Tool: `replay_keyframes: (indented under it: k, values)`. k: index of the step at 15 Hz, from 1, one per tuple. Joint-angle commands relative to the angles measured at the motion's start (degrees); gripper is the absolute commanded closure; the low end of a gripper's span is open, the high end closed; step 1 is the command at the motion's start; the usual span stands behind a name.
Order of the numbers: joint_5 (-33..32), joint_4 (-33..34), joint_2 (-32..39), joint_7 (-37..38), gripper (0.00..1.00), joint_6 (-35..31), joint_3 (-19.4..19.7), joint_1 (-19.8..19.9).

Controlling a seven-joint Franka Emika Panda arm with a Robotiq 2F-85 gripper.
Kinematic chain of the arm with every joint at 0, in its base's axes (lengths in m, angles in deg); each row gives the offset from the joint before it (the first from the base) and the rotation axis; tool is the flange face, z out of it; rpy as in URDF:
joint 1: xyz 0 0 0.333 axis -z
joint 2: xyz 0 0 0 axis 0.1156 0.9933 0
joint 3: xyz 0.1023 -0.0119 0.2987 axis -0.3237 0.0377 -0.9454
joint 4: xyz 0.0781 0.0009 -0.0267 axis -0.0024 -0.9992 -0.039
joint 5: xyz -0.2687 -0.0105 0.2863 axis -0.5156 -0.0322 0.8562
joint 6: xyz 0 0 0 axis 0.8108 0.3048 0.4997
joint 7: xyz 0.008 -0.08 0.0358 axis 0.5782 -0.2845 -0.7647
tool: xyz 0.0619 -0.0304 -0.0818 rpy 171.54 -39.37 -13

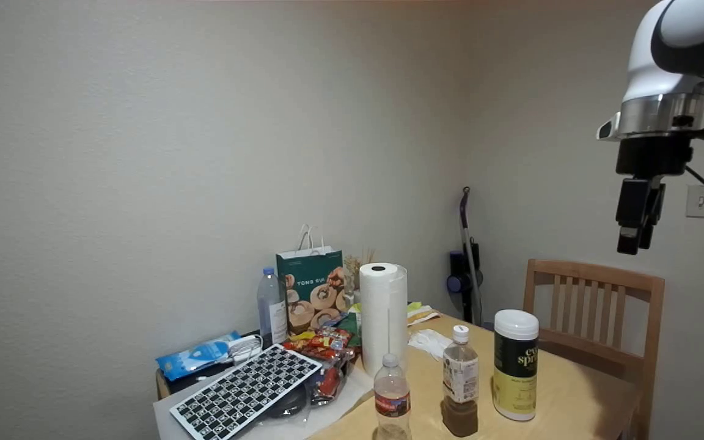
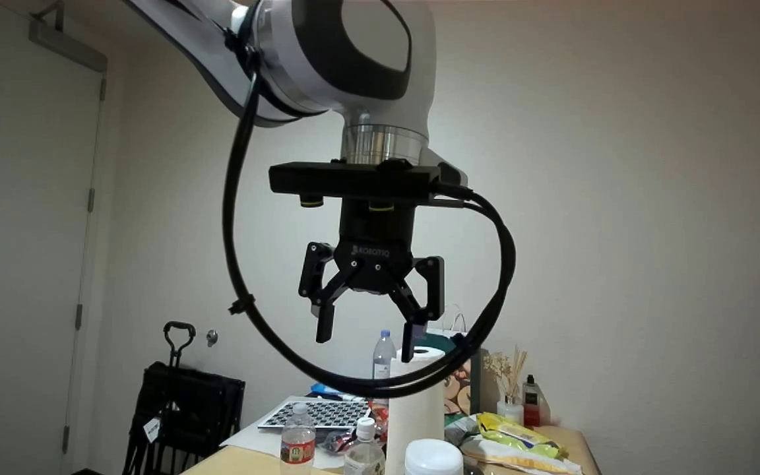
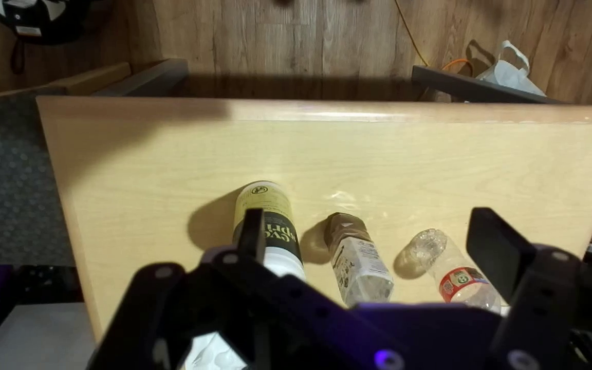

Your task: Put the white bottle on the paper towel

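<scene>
The white bottle [image 1: 515, 366] stands upright on the table, with its white cap and dark and yellow-green label. In an exterior view only its cap [image 2: 433, 456] shows. In the wrist view the bottle [image 3: 279, 231] is partly covered by the left finger. The paper towel [image 1: 377, 315] is a tall white roll standing upright behind the bottles; it also shows in an exterior view [image 2: 414, 419], partly behind a cable loop. I cannot make it out in the wrist view. My gripper [image 2: 365, 349] is open and empty, high above the table; it also shows in an exterior view [image 1: 631, 244] and the wrist view [image 3: 366, 221].
A brownish bottle [image 1: 461, 385] and a clear red-labelled bottle [image 1: 392, 400] stand beside the white bottle. A checkered board [image 1: 247, 391], snack packets [image 1: 327, 342], a green bag [image 1: 311, 287] and a tall bottle [image 1: 271, 305] crowd the far side. A chair [image 1: 596, 305] stands at the table.
</scene>
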Motion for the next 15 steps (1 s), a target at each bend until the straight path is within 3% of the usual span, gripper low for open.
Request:
replay_keyframes:
  k: [1,5,12,15]
  values:
    - [0.39,5.04,8.85,-3.37,0.0,-2.07,-0.56,-2.32]
    - [0.28,8.61,15.09,-4.6,0.0,-4.14,-1.26,-3.02]
    - [0.8,8.44,14.88,-2.94,0.0,-3.66,-2.7,-1.79]
    - [1.93,9.2,18.41,-3.61,0.0,-7.65,-2.41,-2.76]
